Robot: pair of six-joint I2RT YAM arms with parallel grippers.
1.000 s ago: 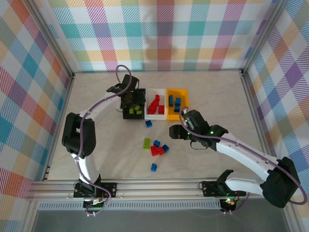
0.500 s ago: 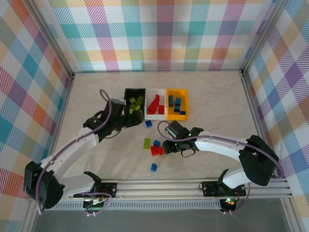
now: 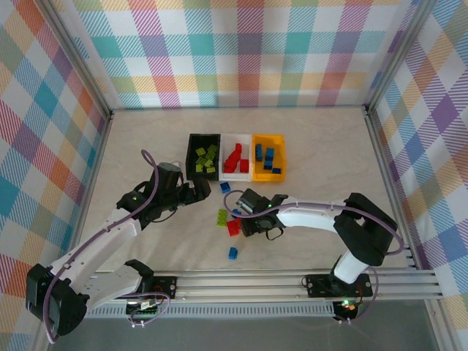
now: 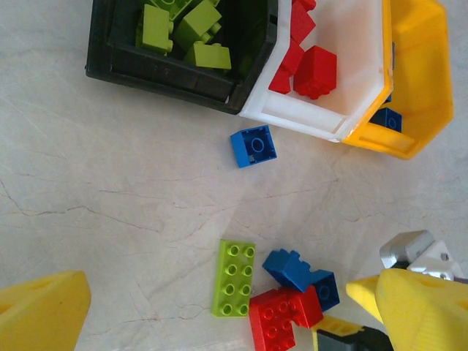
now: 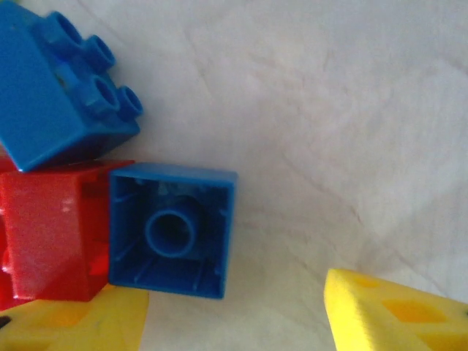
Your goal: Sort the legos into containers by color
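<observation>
Three containers stand in a row: the black bin (image 3: 191,164) with green legos, the white bin (image 3: 235,174) with red ones, the orange-yellow bin (image 3: 279,155) with blue ones. Loose legos lie in front: a blue brick (image 4: 253,145), a green plate (image 4: 234,278), a red brick (image 4: 281,318), blue bricks (image 4: 300,272), and a lone blue brick (image 3: 232,253). My left gripper (image 4: 234,322) hovers open in front of the black bin. My right gripper (image 5: 234,322) is low at the pile and open. An upturned blue brick (image 5: 172,230) lies against its left finger (image 5: 73,322), well apart from the right finger.
Plaid walls and aluminium posts (image 3: 382,139) enclose the marble table (image 3: 329,146). A rail (image 3: 241,281) runs along the near edge. The left arm (image 3: 110,238) crosses the near left, the right arm (image 3: 314,216) the near right.
My left gripper has left the black bin and swung back toward the near left, opening fully. My right gripper has moved left from near the orange-yellow bin down to the loose pile.
</observation>
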